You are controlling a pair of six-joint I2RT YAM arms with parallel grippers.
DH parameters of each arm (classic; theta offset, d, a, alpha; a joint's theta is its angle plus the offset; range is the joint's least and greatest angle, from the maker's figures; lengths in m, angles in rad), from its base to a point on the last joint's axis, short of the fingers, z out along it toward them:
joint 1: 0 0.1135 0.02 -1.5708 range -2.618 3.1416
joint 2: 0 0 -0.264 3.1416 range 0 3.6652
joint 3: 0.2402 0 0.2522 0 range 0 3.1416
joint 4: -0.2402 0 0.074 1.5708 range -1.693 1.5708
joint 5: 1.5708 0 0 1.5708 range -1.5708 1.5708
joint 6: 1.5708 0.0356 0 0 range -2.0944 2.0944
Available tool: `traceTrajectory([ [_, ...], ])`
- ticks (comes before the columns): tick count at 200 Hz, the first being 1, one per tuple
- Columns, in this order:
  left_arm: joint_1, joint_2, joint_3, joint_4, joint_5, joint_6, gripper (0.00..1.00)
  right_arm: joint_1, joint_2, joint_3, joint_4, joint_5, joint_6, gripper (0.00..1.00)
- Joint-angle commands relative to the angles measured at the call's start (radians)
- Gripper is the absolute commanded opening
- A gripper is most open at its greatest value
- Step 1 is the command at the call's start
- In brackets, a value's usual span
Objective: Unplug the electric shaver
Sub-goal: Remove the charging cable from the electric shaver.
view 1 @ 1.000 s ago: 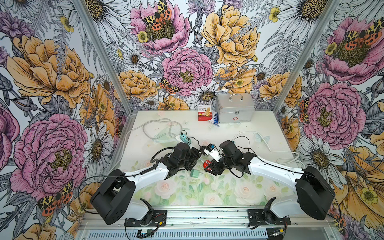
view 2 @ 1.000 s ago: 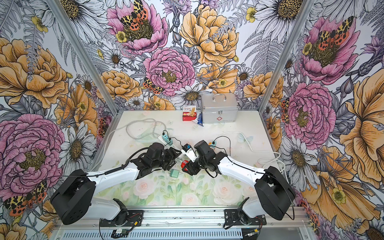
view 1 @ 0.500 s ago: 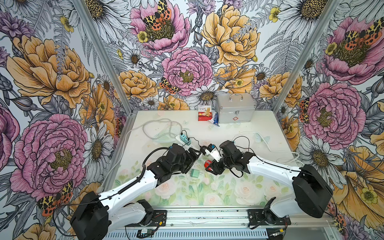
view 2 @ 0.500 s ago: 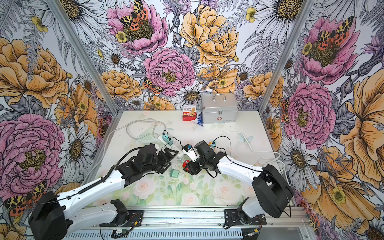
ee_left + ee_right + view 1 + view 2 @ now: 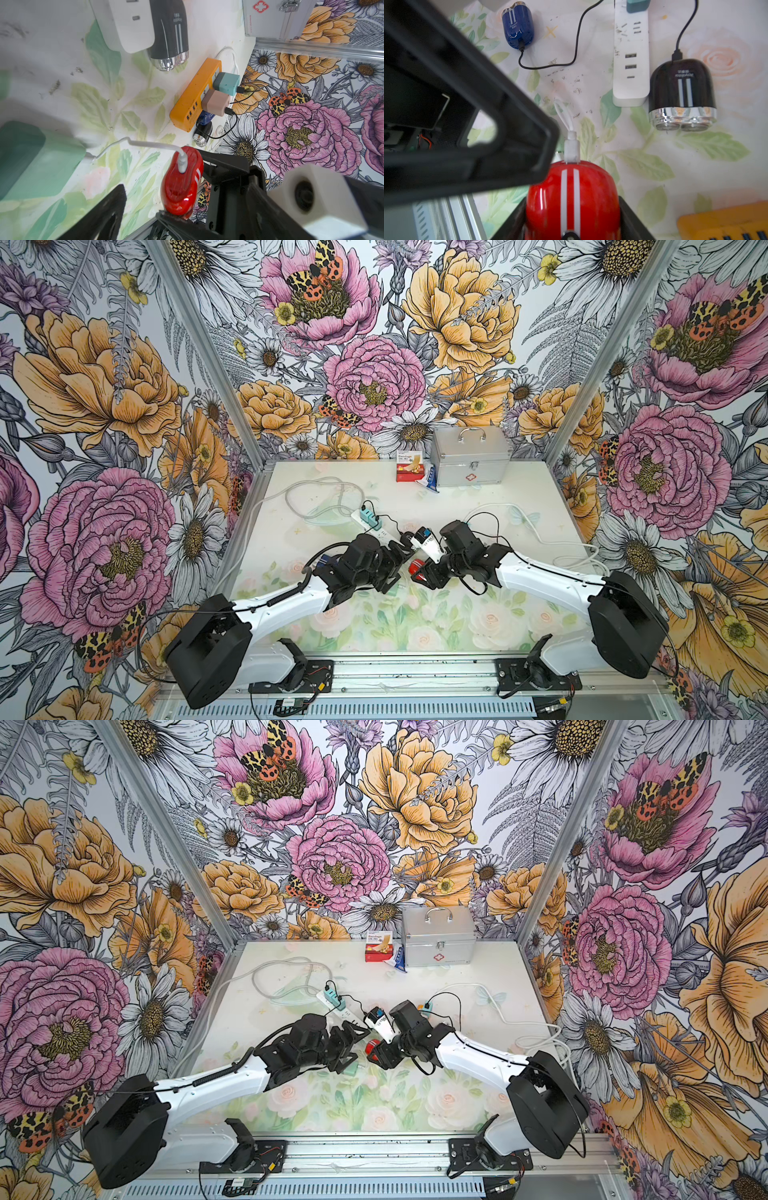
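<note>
Presently the right gripper is clamped on the red shaver at mid-table, just on the near side of the white power strip. The shaver's long axis runs left-right, port end pointing left, with the white plug seated in it. The left gripper is spread wide and holds nothing. Its fingers stand well apart on either side of the plug, a little way off it.

Glossy red, white-striped shaver has its white cable plugged in.
</note>
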Motion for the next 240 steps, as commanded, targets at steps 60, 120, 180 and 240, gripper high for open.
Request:
traceTrajectory([
  [60,0.013,0.111,0.040,0.145,-0.009,-0.011,0.78,-0.007,-0.038,0.009,-0.017,-0.038,-0.001,0.35],
  [120,0.020,0.171,0.054,0.176,-0.004,-0.012,0.57,-0.007,-0.031,0.011,-0.020,-0.053,0.004,0.35],
  [180,0.026,0.187,0.065,0.175,0.000,0.009,0.29,-0.007,-0.015,0.003,-0.025,-0.072,0.030,0.35],
  [240,0.026,0.184,0.064,0.172,0.000,0.017,0.08,-0.010,-0.014,0.004,-0.027,-0.084,0.053,0.35],
])
